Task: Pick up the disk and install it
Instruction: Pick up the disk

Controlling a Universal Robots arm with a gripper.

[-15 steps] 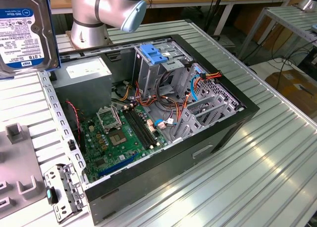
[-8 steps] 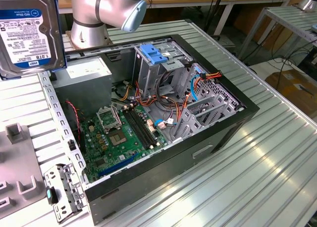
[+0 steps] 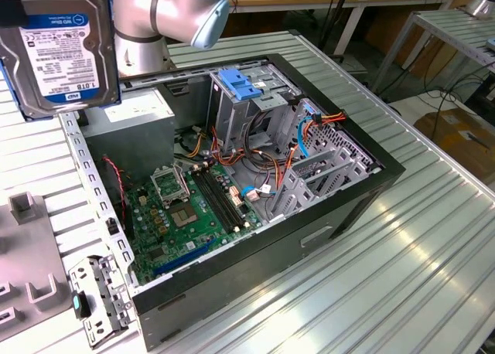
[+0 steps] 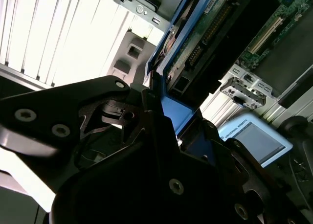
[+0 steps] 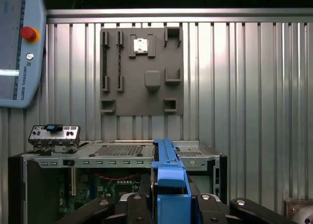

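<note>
Disk [image 3: 58, 49] in our gripper [image 5: 170, 199], jaws tight on its bright blue carrier frame; grey metal body, white label.

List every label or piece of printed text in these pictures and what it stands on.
White-and-blue printed label: on the disk, exterior view; not quoted here.
Line of lettering: on the teach pendant casing, first wrist view; not quoted here.
Markings on the motherboard: cannot be made out.

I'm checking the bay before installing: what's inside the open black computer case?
A green motherboard, a tall grey metal cage with light-blue latch, orange and blue cables. The cage's walls cover most of its interior.
</note>
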